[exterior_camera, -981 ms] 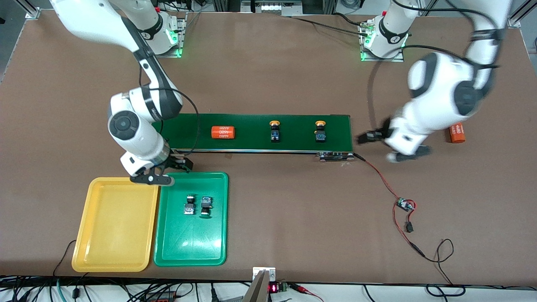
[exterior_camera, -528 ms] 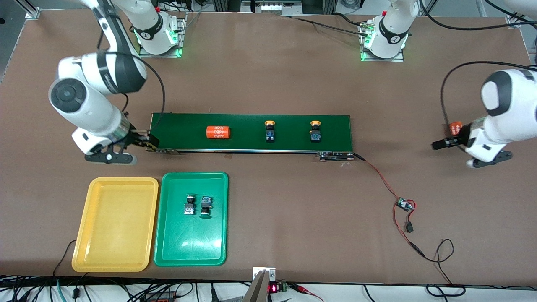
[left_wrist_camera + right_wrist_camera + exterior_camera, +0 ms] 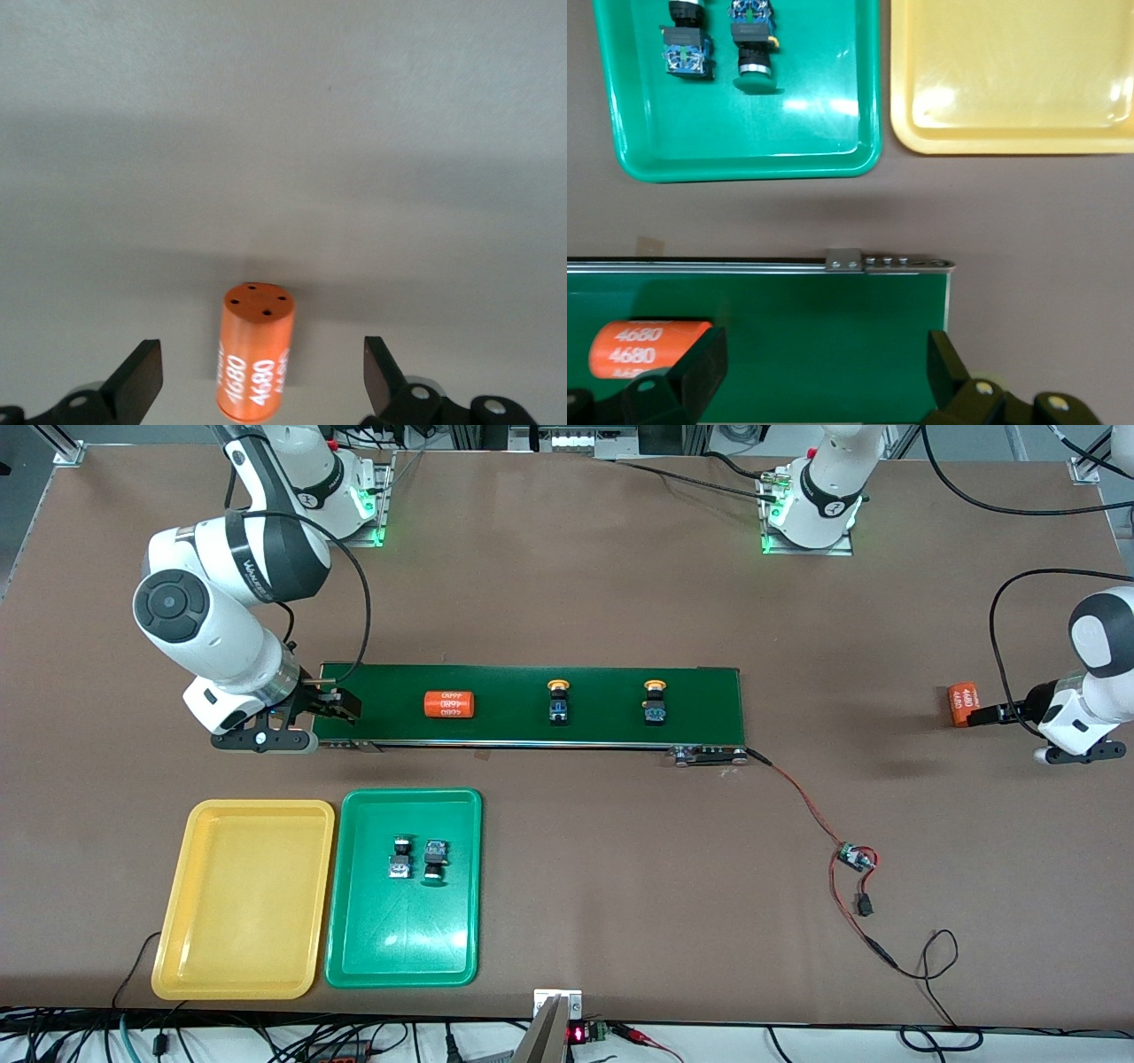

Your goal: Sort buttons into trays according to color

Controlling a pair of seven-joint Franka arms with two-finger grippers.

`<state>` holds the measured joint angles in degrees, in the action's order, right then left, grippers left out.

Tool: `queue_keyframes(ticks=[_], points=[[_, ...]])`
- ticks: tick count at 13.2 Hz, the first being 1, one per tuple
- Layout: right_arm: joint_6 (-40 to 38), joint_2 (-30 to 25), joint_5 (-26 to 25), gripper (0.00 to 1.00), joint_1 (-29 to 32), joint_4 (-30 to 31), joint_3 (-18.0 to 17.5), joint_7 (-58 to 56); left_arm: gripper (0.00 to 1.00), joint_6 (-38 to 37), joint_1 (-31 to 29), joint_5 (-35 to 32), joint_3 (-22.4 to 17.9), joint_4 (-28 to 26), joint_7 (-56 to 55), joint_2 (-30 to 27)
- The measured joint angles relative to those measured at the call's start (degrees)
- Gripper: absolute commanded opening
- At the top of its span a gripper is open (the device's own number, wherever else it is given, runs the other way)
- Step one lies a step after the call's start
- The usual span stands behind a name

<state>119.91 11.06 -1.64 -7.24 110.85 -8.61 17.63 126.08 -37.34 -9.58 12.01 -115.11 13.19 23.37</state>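
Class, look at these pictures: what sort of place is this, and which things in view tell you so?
Probably a robotics lab test bench set up as a mock sorting line: a small conveyor belt on the table, a yellow tray and a green tray beside it, and loose wiring.

Green buttons (image 3: 400, 856) (image 3: 434, 859): two, side by side in green tray (image 3: 368, 948). Yellow buttons (image 3: 558, 700) (image 3: 655, 701): two, apart on belt (image 3: 514, 722). Yellow tray (image 3: 177, 948): beside green.
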Motion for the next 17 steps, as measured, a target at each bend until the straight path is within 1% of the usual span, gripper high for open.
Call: queue_keyframes(ticks=[2,5,6,7,8,10,11,12,13,15,17], points=[[0.03,-0.02,1.11,1.00,-0.83,0.00,-0.09,1.70,1.00,0.46,-0.74,-0.27,0.02,-0.35,1.93,2.14],[0.13,0.13,1.49,1.00,-4.24,0.00,-0.24,6.89,1.00,1.18,-1.48,-0.36,0.08,-0.66,3.08,5.24],[0.21,0.38,1.52,1.00,-5.67,0.01,-0.29,9.31,0.91,1.23,-1.74,-0.37,0.08,-0.75,3.19,5.91],[0.64,0.86,1.55,1.00,-7.52,0.02,-0.36,12.40,0.69,1.24,-1.96,-0.38,0.08,-0.88,3.32,6.40],[1.63,1.52,1.55,1.00,-9.55,0.03,-0.40,15.59,0.50,1.23,-2.13,-0.38,0.09,-1.10,3.62,6.58],[4.07,3.34,1.55,1.00,-13.42,0.08,-0.47,20.32,0.21,0.19,-2.71,-0.39,0.10,-1.45,4.19,6.55],[5.36,4.30,1.55,1.00,-15.05,0.09,-0.50,21.48,0.10,-1.26,-2.98,-0.39,0.11,-1.46,4.35,6.51],[7.12,5.24,1.62,1.00,-16.48,0.11,-0.51,23.33,0.02,-2.92,-3.14,-0.39,0.11,-1.46,4.50,6.43],[9.28,6.13,1.67,1.00,-17.78,0.12,-0.52,26.08,0.00,-4.77,-3.20,-0.40,0.12,-1.45,4.60,6.24],[12.72,7.76,1.67,1.00,-20.19,0.09,-0.54,30.40,0.00,-7.15,-3.18,-0.41,0.30,-1.36,4.68,5.48],[13.88,9.00,1.66,1.00,-22.08,-0.24,-0.55,31.69,0.00,-7.68,-2.58,-0.43,1.00,-0.86,4.96,3.69]])
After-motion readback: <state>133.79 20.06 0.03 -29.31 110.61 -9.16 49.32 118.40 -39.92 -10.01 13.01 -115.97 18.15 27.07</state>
